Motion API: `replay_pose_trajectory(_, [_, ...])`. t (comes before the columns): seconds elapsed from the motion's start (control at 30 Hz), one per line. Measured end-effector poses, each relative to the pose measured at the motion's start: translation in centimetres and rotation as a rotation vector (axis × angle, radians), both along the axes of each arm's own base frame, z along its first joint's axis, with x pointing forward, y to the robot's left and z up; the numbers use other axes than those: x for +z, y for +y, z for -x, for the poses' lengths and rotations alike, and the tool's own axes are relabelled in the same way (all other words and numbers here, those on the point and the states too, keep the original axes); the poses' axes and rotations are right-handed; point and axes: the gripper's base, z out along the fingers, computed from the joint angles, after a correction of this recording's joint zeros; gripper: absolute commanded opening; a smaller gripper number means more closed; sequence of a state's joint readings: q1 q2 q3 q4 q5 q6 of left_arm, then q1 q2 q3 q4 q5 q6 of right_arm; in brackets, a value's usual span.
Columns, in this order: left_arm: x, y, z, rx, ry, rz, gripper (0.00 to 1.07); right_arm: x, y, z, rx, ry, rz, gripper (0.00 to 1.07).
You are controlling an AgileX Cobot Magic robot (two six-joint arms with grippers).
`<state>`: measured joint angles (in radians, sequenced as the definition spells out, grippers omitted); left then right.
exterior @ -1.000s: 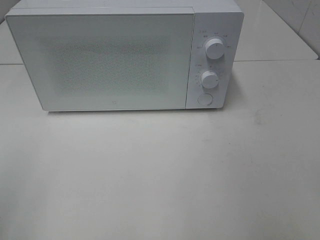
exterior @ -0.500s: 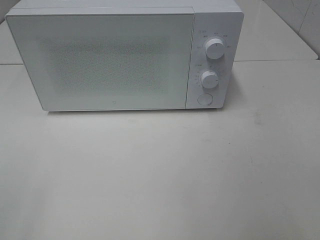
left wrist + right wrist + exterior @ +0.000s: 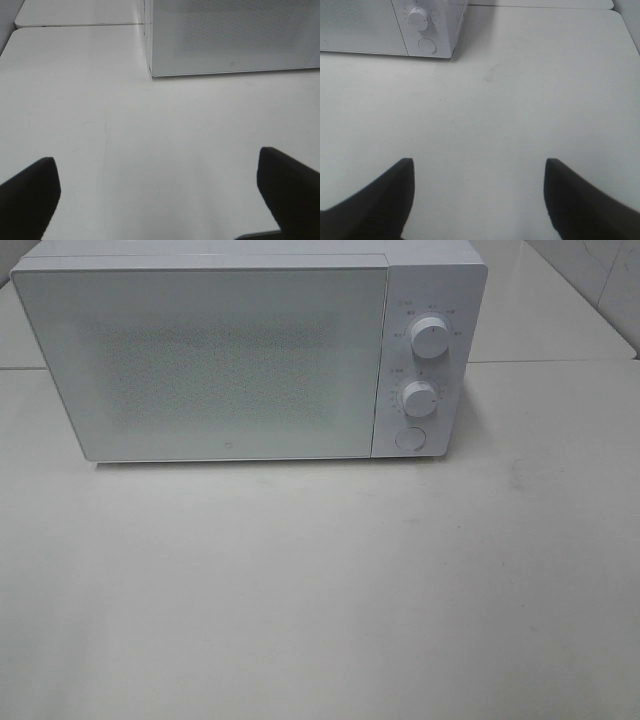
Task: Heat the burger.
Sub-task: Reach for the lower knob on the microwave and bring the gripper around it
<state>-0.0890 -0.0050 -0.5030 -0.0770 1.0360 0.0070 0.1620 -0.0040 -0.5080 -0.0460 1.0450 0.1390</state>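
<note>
Writing: small print rings both knobs on the microwave (image 3: pixel 230 360) panel, too small to read. A tiny mark sits low-centre on the door (image 3: pixel 200 370); can't read it either. No brand legible.

Burger: shows in no view, so its place, heading and long axis can't be told. The door is shut and frosted w/ a dotted mesh, nothing visible through it.

Ext. high view: the microwave fills the upper left to upper centre of frame, front face toward the camera. The control strip is on its right side: upper knob (image 3: pixel 430 338), lower knob (image 3: pixel 419 399), round button (image 3: pixel 410 438) below them.

Room: the white table (image 3: pixel 320 590) lies bare across the whole lower half of frame, from the microwave's front edge to the bottom edge. A seam runs across at mid-right, level w/ the microwave's middle. A tiled wall is at the upper right corner.

Left gripper (image 3: pixel 160 195): dark fingers (image 3: pixel 30 195) spread wide, nothing betw. them, bare table beneath, the microwave's (image 3: pixel 235 35) door corner ahead.

Right gripper (image 3: pixel 477 200): fingers (image 3: pixel 590 205) apart, nothing betw. them, over bare table, the microwave's (image 3: pixel 385 25) knob end ahead.
</note>
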Motion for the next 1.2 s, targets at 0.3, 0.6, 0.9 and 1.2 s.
replay_pose_trajectory(0.3, [0.0,0.0,0.0,0.000,0.000,0.000,1.00,0.0,0.0,0.0,0.000,-0.003,0.000,0.69])
replay_pose_trajectory(0.6, [0.0,0.0,0.0,0.000,0.000,0.000,1.00,1.7,0.1,-0.4,0.005,-0.168,-0.025,0.69])
replay_pose_trajectory(0.9, [0.0,0.0,0.0,0.000,0.000,0.000,1.00,2.2,0.6,-2.9,0.012,-0.211,-0.029,0.69])
replay_pose_trajectory(1.2, [0.0,0.0,0.0,0.000,0.000,0.000,1.00,1.7,1.3,-6.8,0.021,-0.182,-0.022,0.69])
